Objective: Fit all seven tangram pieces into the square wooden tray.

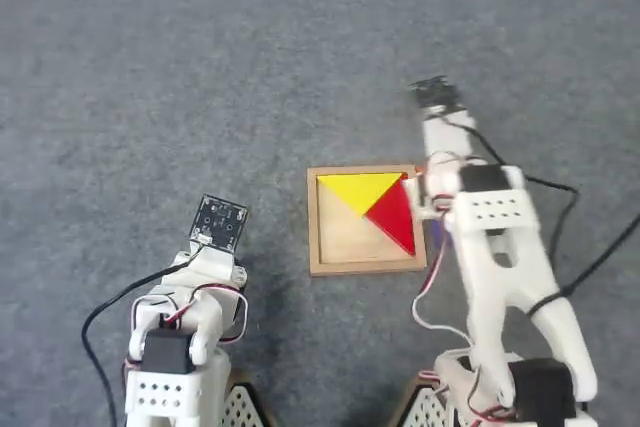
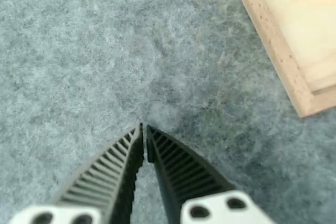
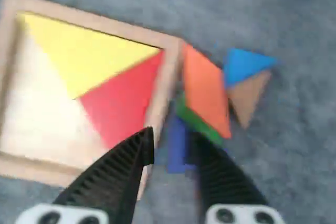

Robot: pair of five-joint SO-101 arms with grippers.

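The tray (image 1: 365, 268) sits on the grey mat (image 1: 150, 87). In it lie 2 pieces, a yellow triangle (image 1: 358, 190) and a red triangle (image 1: 396, 219), touching along 1 side. Just beside the tray, 5 more pieces lie bunched on the mat: an orange piece (image 3: 206, 90), a blue triangle (image 3: 242, 64), a brown triangle (image 3: 247, 97), a green piece (image 3: 197, 121) and a dark blue piece (image 3: 177, 148). The right gripper (image 3: 172, 139) hangs above the tray's edge and the dark blue piece, fingers a little apart, holding nothing. The left gripper (image 2: 144, 128) is over the mat near a tray corner, fingers closed tip to tip on nothing.
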